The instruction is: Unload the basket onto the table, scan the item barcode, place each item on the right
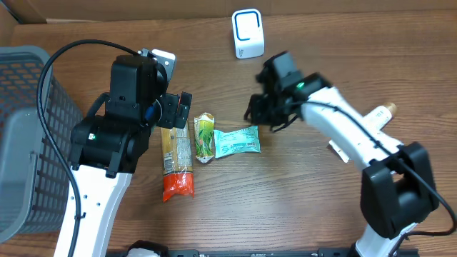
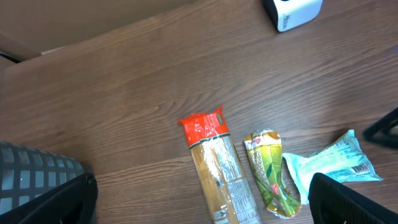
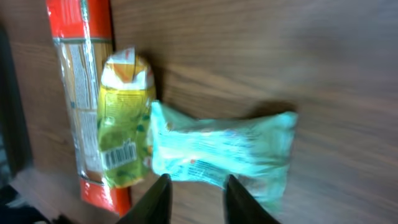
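The right jaws hang slightly apart, empty, just over the crinkled teal plastic packet (image 3: 217, 149) lying on the brown wooden desk (image 1: 307, 207), seemingly lining up a grasp; the left jaws gape wide, idle.

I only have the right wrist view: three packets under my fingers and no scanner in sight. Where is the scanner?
Observer: The scanner, a white box, stands upright near the far side of the table, apart from the packets.
Operator: Does the teal packet show a barcode anywhere?
Observer: Yes. The left wrist view shows a barcode facing up on the teal packet, at the end away from the yellow-green packet.
Operator: Where is the other arm?
Observer: The left gripper hangs open over the far end of the pasta packet, holding nothing.
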Action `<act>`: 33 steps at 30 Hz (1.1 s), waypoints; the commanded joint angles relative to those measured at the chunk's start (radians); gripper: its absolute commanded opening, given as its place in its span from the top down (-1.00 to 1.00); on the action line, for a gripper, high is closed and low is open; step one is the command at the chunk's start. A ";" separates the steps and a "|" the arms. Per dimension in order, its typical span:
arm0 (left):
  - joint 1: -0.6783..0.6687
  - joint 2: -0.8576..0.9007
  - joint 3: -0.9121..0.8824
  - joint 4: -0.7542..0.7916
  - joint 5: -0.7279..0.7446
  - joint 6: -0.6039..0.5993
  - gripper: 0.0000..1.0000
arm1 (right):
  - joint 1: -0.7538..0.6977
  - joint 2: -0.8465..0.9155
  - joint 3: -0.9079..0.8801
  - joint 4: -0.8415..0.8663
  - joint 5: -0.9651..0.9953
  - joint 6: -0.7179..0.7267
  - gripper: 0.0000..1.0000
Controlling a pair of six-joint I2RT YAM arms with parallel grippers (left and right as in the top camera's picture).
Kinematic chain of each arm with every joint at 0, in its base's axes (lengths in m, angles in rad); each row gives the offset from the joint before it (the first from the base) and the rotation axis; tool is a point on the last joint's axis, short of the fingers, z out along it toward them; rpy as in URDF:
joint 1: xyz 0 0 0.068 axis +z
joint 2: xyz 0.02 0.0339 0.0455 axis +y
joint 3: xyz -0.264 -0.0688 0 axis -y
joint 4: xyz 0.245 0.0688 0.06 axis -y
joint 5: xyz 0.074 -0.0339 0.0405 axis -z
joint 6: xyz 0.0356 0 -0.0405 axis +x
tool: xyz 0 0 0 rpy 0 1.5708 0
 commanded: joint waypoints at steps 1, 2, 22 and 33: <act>0.005 0.007 0.008 0.001 -0.010 0.016 -0.99 | 0.063 -0.023 -0.069 0.062 0.018 0.106 0.60; 0.005 0.007 0.008 0.001 -0.010 0.016 -0.99 | 0.081 -0.023 -0.090 0.088 0.027 0.132 0.67; 0.005 0.007 0.008 0.001 -0.010 0.016 -0.99 | 0.070 -0.016 -0.230 0.264 -0.036 0.313 0.93; 0.005 0.007 0.008 0.001 -0.010 0.016 -0.99 | 0.053 0.019 -0.217 0.216 0.052 0.368 0.93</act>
